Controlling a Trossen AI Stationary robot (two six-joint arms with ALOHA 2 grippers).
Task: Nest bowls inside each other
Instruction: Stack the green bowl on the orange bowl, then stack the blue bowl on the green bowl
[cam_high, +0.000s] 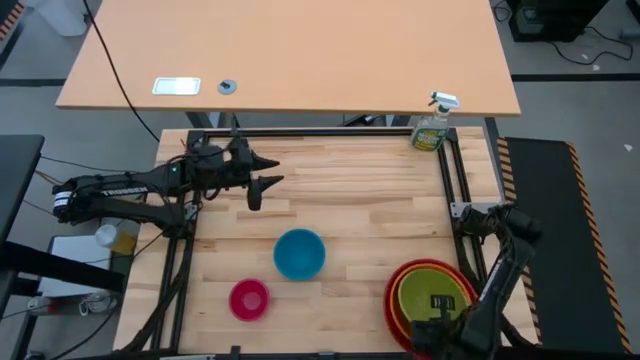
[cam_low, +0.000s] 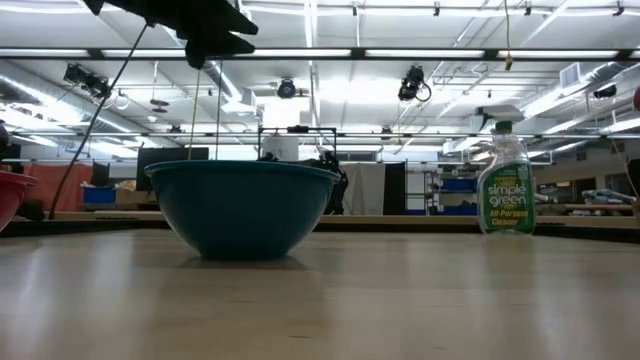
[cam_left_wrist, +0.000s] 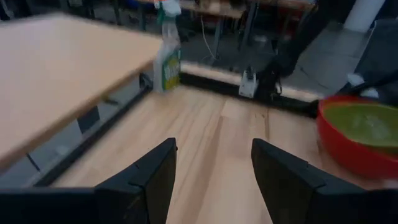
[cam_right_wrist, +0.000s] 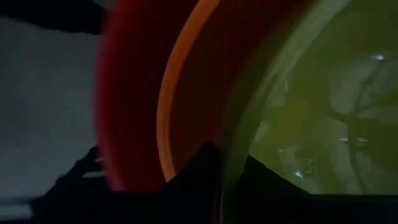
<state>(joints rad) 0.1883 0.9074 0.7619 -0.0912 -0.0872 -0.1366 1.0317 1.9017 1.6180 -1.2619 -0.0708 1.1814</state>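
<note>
Near the table's right front corner, a lime green bowl (cam_high: 432, 285) sits inside an orange bowl (cam_right_wrist: 166, 106), which sits inside a red bowl (cam_high: 396, 300). My right gripper (cam_high: 435, 322) points down at the nest's near side, shut on the green bowl's rim. A blue bowl (cam_high: 299, 253) rests on its base at mid-table. A smaller pink bowl (cam_high: 249, 299) stands nearer the front, to the blue bowl's left. My left gripper (cam_high: 268, 172) hovers open above the far left of the table, holding nothing. My right gripper (cam_right_wrist: 221, 186) has the lime green bowl's rim (cam_right_wrist: 225, 155) between its two fingers, one finger inside the bowl and one outside, in the gap toward the orange bowl. The fingers come from above, pointing down. The green bowl sits upright in the nest.
A green spray bottle (cam_high: 432, 128) stands at the table's far right corner. A separate light-brown tabletop (cam_high: 290, 50) lies beyond the far edge. Bare wood lies between the blue bowl and the nest.
</note>
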